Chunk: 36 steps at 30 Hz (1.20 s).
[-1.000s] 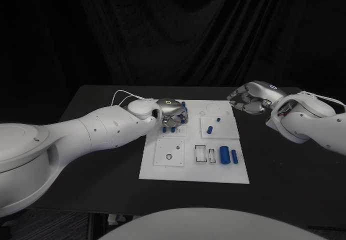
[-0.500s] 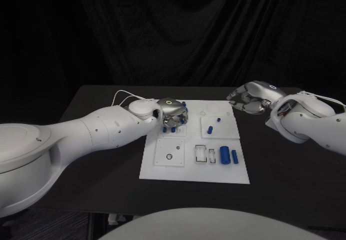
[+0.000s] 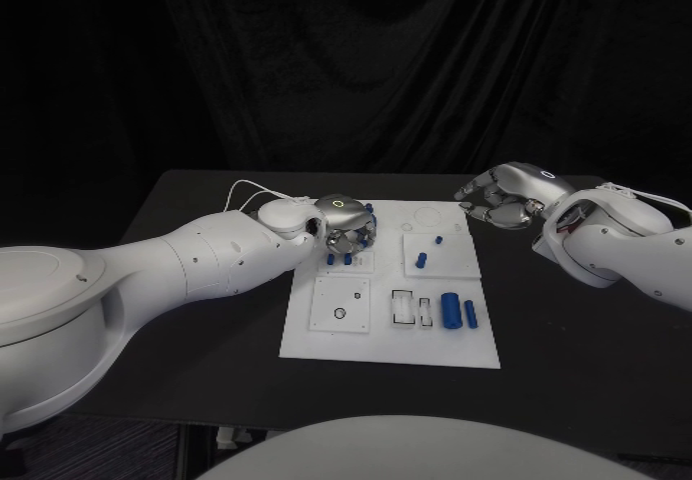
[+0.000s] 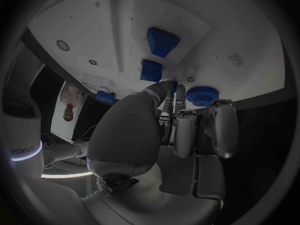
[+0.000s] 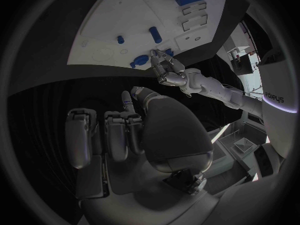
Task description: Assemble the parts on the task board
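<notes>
- The small blue pegs (image 3: 338, 259) stand upright in the task board (image 3: 389, 345), in its far-left panel, directly under the left robot hand (image 3: 343, 223). In the left wrist view two square blue parts (image 4: 161, 41) sit just past the fingertips (image 4: 167, 85), with a round blue part (image 4: 201, 95) beside them.
- The left robot hand hangs over that panel with its fingers curled downward toward the pegs; whether they pinch anything I cannot tell, since the fingertips hide the contact.
- The pegs' long axis is vertical, so I judge the coming move to be a straight descent or press from above, and the left robot hand is far nearer than the other.
- The right robot hand (image 3: 500, 200) hovers off the board's far-right corner above the table (image 3: 202, 330), fingers loosely curled in, holding nothing.
- A large blue cylinder (image 3: 450, 309) lies flat on the near-right part of the board, its axis running toward the robot, well apart from both hands.
- Against the earlier frames, almost nothing differs: both hands keep their places and the parts lie as before.
</notes>
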{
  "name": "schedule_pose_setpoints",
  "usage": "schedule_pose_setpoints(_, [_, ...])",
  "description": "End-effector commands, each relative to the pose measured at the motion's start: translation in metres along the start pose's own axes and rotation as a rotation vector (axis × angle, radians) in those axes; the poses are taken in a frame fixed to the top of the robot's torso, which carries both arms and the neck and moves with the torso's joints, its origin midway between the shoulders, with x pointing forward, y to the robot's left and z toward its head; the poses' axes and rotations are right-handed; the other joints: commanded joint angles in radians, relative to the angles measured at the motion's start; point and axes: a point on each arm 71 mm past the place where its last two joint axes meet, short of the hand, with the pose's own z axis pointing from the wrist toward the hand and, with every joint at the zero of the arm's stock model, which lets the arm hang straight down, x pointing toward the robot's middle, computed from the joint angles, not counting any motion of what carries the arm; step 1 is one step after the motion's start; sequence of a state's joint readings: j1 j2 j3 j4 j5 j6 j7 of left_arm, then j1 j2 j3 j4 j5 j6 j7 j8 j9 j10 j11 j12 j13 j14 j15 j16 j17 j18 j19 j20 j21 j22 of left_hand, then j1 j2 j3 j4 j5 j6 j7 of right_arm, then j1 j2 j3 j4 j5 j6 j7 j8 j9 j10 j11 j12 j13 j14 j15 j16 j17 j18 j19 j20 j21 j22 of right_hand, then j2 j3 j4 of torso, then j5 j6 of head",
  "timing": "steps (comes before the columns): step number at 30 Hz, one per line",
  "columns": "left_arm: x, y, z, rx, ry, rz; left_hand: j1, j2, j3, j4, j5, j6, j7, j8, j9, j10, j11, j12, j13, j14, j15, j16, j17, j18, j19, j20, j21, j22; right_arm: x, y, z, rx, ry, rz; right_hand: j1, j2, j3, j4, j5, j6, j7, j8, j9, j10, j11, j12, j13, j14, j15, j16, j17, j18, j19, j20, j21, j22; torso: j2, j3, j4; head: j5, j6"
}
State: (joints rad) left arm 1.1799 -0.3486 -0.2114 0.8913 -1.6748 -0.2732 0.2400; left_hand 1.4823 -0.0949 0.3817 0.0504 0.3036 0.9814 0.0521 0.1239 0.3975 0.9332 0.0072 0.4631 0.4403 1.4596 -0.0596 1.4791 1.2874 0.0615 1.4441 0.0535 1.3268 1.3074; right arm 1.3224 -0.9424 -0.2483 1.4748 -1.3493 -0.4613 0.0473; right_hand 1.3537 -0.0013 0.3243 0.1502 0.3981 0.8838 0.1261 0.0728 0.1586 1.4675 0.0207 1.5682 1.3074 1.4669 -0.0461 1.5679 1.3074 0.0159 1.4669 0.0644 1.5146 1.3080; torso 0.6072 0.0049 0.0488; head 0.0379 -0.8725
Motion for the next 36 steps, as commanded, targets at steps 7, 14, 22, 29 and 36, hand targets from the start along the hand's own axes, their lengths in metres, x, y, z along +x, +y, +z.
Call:
schedule_pose_setpoints(7, [-0.008, -0.002, -0.006, 0.030, -0.130, 0.031, 0.005, 0.011, -0.004, -0.015, 0.016, 0.018, 0.003, 0.001, 0.002, 0.037, -0.003, -0.020, -0.009, -0.001, -0.008, 0.003, -0.008, -0.005, 0.001, -0.008, 0.005, 0.189, 0.000, -0.003, -0.002, 0.018, -0.002, -0.001, -0.012, 0.001, 0.003, 0.000, 0.006, 0.006, 0.000, -0.002, -0.002, 0.103, 0.006, 0.003, 0.263, 0.104, 0.008, 0.003, 0.263, 0.001, 0.070, 0.007, -0.003, 0.241, 0.000, -0.0003, 0.0000, 0.007, 0.000])
schedule_pose_setpoints(14, [-0.034, -0.004, -0.013, 0.066, -0.224, 0.059, 0.006, 0.008, -0.005, -0.020, 0.025, 0.025, 0.004, -0.001, 0.001, 0.053, -0.003, -0.028, -0.012, 0.000, -0.007, 0.002, -0.011, -0.005, 0.000, -0.008, 0.003, 0.189, 0.000, -0.004, -0.002, 0.022, 0.003, -0.003, -0.013, 0.000, 0.004, -0.001, 0.006, 0.005, 0.000, -0.002, -0.002, 0.103, 0.006, 0.003, 0.263, 0.104, 0.008, 0.003, 0.263, 0.001, 0.069, 0.007, -0.004, 0.240, -0.001, -0.0003, 0.0008, 0.011, 0.000])
schedule_pose_setpoints(22, [-0.058, 0.001, -0.025, 0.068, -0.225, 0.071, 0.004, 0.006, -0.005, -0.020, 0.024, 0.027, 0.005, -0.003, 0.001, 0.054, -0.002, -0.038, -0.017, -0.005, -0.005, -0.003, -0.024, -0.002, -0.007, -0.007, -0.011, 0.185, 0.000, -0.006, -0.003, 0.028, 0.007, -0.004, -0.013, 0.000, 0.004, -0.001, 0.006, 0.003, 0.000, -0.003, -0.003, 0.103, 0.006, 0.003, 0.263, 0.104, 0.008, 0.003, 0.263, 0.001, 0.069, 0.007, -0.004, 0.240, -0.004, 0.0003, 0.0050, 0.005, 0.000])
schedule_pose_setpoints(29, [-0.056, 0.009, -0.033, 0.050, -0.146, 0.055, -0.002, 0.008, -0.007, -0.017, 0.011, 0.028, 0.008, -0.010, -0.001, 0.055, 0.001, -0.067, -0.029, -0.012, -0.001, -0.009, -0.039, 0.000, -0.015, -0.003, -0.025, 0.181, 0.000, -0.008, -0.004, 0.032, 0.010, -0.005, -0.013, 0.000, 0.004, -0.001, 0.006, 0.003, 0.000, -0.003, -0.003, 0.103, 0.006, 0.003, 0.263, 0.104, 0.008, 0.003, 0.263, 0.001, 0.069, 0.007, -0.004, 0.240, -0.003, -0.0005, 0.0054, 0.003, 0.000])
schedule_pose_setpoints(36, [-0.045, 0.014, -0.037, 0.033, -0.092, 0.038, -0.004, 0.009, -0.009, -0.017, 0.003, 0.026, 0.009, -0.014, -0.002, 0.065, 0.002, -0.077, -0.034, -0.015, 0.000, -0.011, -0.045, 0.001, -0.017, -0.002, -0.030, 0.180, 0.000, -0.008, -0.004, 0.031, 0.010, -0.004, -0.013, 0.000, 0.004, -0.001, 0.006, 0.003, 0.000, -0.003, -0.003, 0.103, 0.006, 0.003, 0.263, 0.104, 0.008, 0.003, 0.263, 0.001, 0.069, 0.007, -0.004, 0.240, -0.003, 0.0006, 0.0039, 0.004, 0.000])
